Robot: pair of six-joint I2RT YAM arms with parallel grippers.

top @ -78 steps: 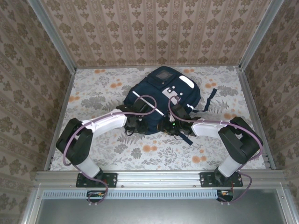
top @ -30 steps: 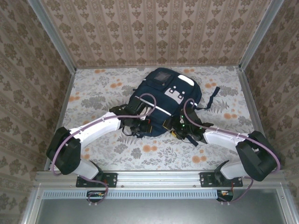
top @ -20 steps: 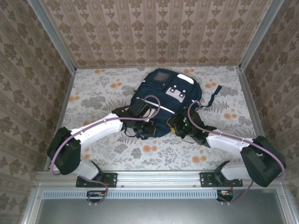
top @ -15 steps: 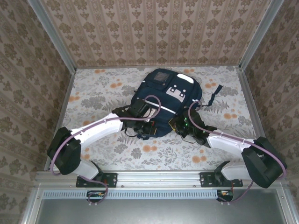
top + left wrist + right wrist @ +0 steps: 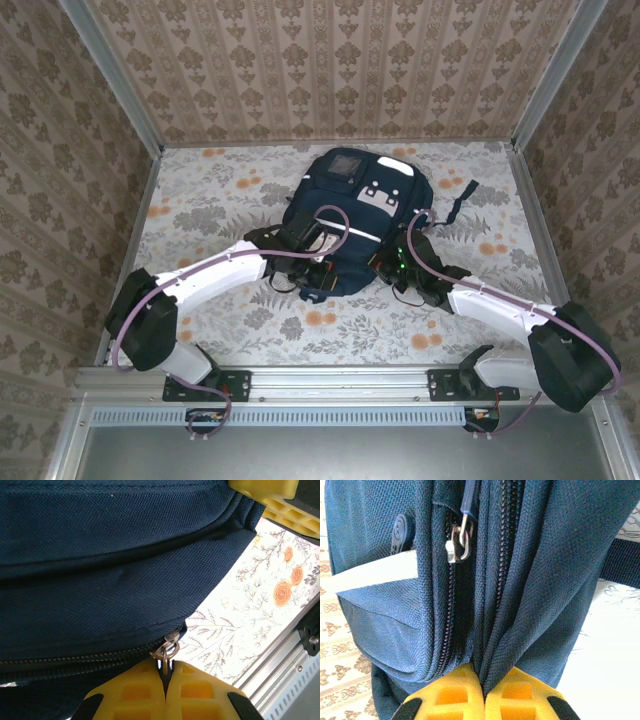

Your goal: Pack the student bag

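Left arm (image 5: 215, 272) and right arm (image 5: 495, 308): white link shells between black joint housings. Each is seated on a black base plate (image 5: 230, 383) bolted to the aluminium mounting rail (image 5: 340, 380), and each carries a purple cable (image 5: 332, 208) that runs from below the rail along the arm. At the ends farthest from the rail, left gripper (image 5: 165, 675) and right gripper (image 5: 484, 692) have yellow moulded fingers (image 5: 135, 692) with rectangular pockets and black trim at the outer edges; a small green light (image 5: 402, 251) shows at the right wrist.

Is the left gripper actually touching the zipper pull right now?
Touching. The left wrist view shows the left gripper with its fingertips shut on the zipper pull of the student bag, no gap.
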